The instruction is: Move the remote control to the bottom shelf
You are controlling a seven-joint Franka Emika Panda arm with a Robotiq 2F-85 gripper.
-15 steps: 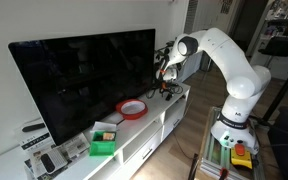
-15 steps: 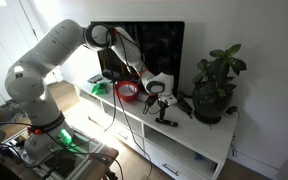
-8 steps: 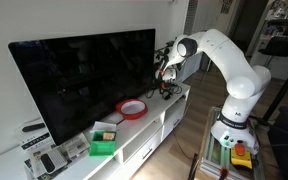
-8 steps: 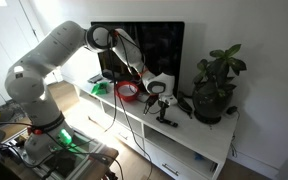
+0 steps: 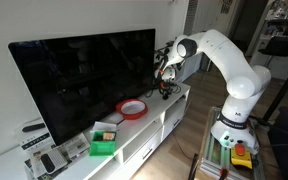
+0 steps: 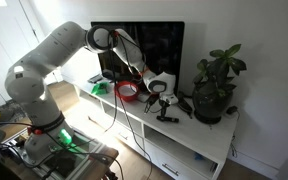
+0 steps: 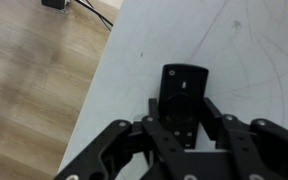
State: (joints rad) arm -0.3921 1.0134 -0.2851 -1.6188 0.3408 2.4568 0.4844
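The remote control, a slim black bar, lies flat on the white cabinet top near its front edge. My gripper reaches straight down over it, and its black fingers are closing around the remote's two long sides, not yet shut on it. In both exterior views the gripper stands low over the cabinet top beside the TV's end, with the remote dark beneath it. The bottom shelf is seen as the open level just under the cabinet's top.
A large black TV stands just behind the gripper. A red bowl, a green box and dark labelled gadgets sit further along the top. A potted plant stands close beside. Wooden floor lies below the edge.
The fingers have closed about halfway from wide open toward the sides of the remote. The arm has stayed in the same place over the cabinet top.
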